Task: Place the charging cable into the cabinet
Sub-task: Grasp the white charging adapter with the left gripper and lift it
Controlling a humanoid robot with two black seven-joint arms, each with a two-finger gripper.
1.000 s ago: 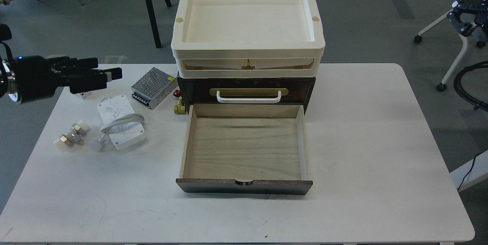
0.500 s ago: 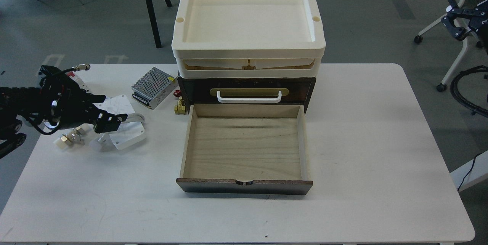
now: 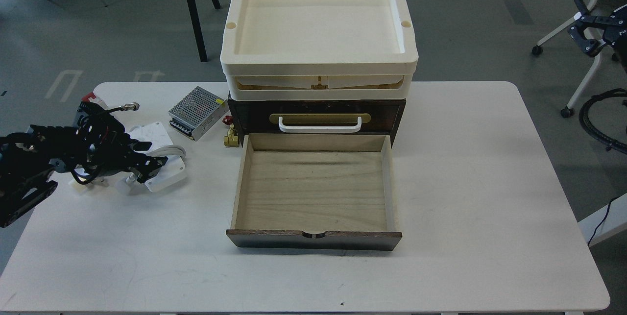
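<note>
The charging cable is seen lying flat on the white counter, to the left of the cabinet and well outside it; its white brick is wrapped by a thick white cord, and a white plug end rests on the counter at its near left corner. The left hand is placed low over the brick's left portion, with dark fingers reaching onto the cord and the brick's near edge. Whether the fingers are spread or pressed onto the brick cannot be told, since they merge into one dark mass. The cabinet's lower drawer is pulled fully out toward the viewer, its pale wooden floor exposed, while the upper drawer is closed behind its white handle on a brass plate. A cream plastic tray is stacked on top of the cabinet. A silver perforated metal box is set just behind the charging cable, and a small brass fitting lies against the cabinet's left front corner. The right hand is held high at the far right, off the counter, with its two black fingers parted.
</note>
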